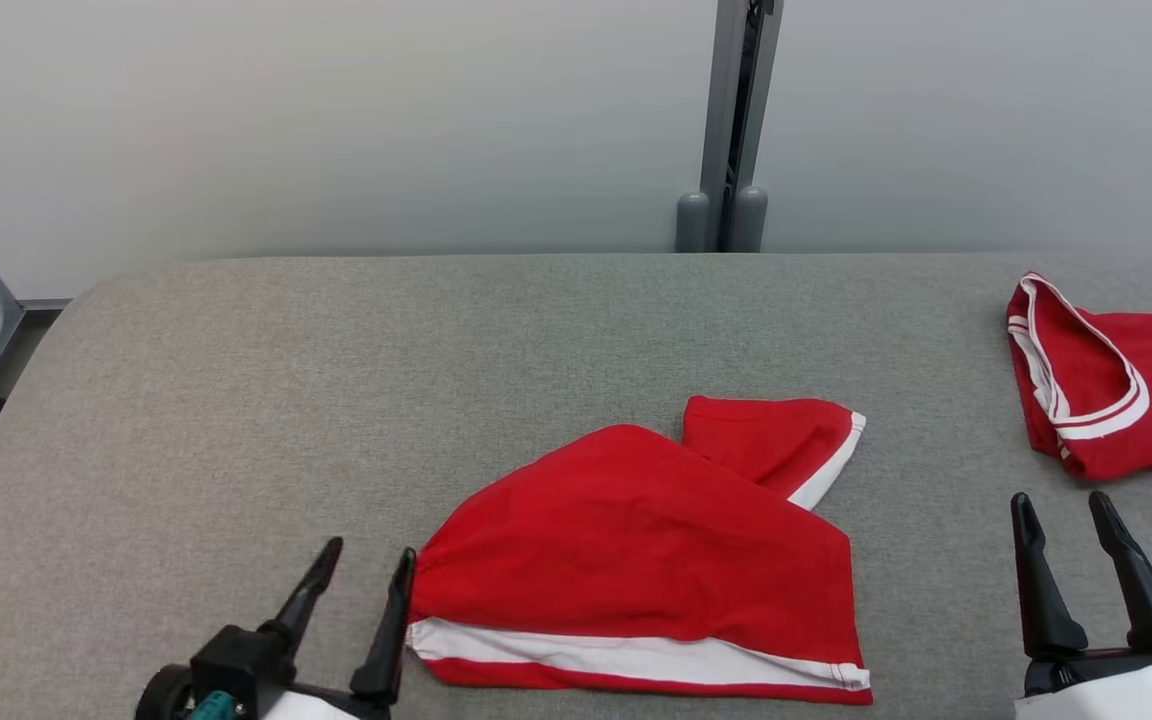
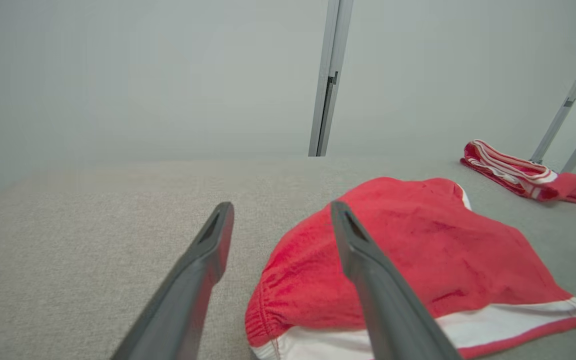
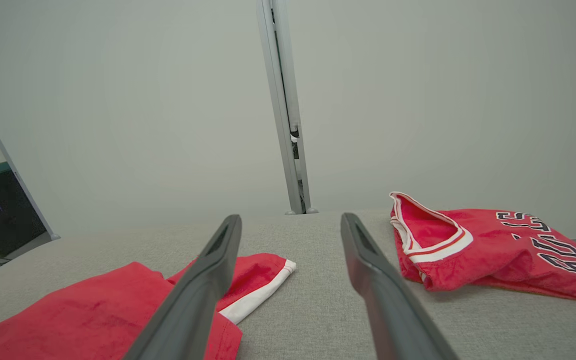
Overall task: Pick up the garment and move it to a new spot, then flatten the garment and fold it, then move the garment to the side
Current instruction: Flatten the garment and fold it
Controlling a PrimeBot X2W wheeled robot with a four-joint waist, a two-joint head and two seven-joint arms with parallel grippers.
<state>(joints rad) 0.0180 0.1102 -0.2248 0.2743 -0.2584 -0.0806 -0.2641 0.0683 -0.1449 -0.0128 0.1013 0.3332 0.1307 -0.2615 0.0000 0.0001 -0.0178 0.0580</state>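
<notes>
Fabric, grey and a bit fuzzy, is covering the whole table [image 1: 336,380], and a plain pale wall [image 1: 336,120] is running behind it, with a grey post [image 1: 733,120] standing at the top centre. The red shorts [image 1: 636,540] with a white stripe are lying rumpled at the bottom centre of the frame. The left end effector [image 1: 371,550] is sitting at the lower left, fingers spread wide and gripping nothing, one finger just beside the waistband. The right end effector [image 1: 1061,500] is hanging wide apart and empty at the lower right, near a red jersey [image 1: 1101,400] lying at the right edge.
</notes>
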